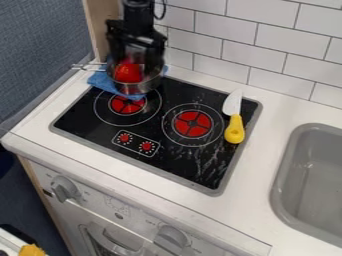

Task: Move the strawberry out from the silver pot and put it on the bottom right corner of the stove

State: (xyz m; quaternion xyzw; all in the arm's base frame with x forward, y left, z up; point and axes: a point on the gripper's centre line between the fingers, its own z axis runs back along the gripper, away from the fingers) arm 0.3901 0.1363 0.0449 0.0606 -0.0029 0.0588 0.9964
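Red, rounded strawberry (128,72) in silver pot (137,88), near stove's (73,115) top-left corner; spread fingers (158,52) above; yellow-handled knife (234,131), right edge.

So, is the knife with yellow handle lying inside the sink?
No, the knife lies at the right side of the stove.

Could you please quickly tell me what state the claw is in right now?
Claw: down at the pot, by the strawberry; open; whether holding it cannot be told.
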